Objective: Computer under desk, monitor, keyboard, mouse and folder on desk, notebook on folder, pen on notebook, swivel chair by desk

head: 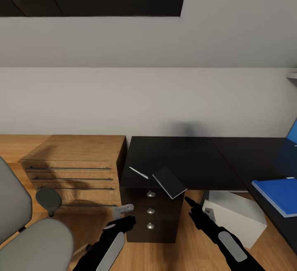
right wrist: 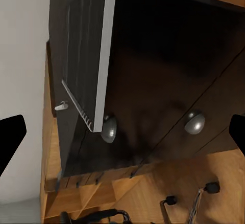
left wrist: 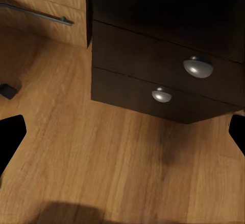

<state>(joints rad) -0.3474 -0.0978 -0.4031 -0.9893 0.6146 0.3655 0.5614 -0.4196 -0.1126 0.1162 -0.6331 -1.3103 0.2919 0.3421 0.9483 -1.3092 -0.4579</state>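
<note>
The desk [head: 194, 159] has a black top and a drawer stack with round silver knobs [head: 150, 210]. The notebook [head: 169, 182] lies at the front edge above the drawers, one corner overhanging. The slim white pen [head: 139, 173] lies just left of it. The blue folder [head: 278, 194] rests flat on the desk's right wing. The light grey computer [head: 235, 217] stands under the desk. The grey swivel chair [head: 24, 229] is at the lower left. My left gripper [head: 123, 216] hangs open in front of the drawers. My right gripper [head: 192, 203] is open just below the notebook [right wrist: 81, 45], empty.
A light-wood dresser [head: 74, 168] with long bar handles stands against the desk's left side. The chair's black armrest [head: 48, 199] sits near my left arm. Wood floor [left wrist: 102, 157] lies in front of the drawers. A white wall runs behind the desk.
</note>
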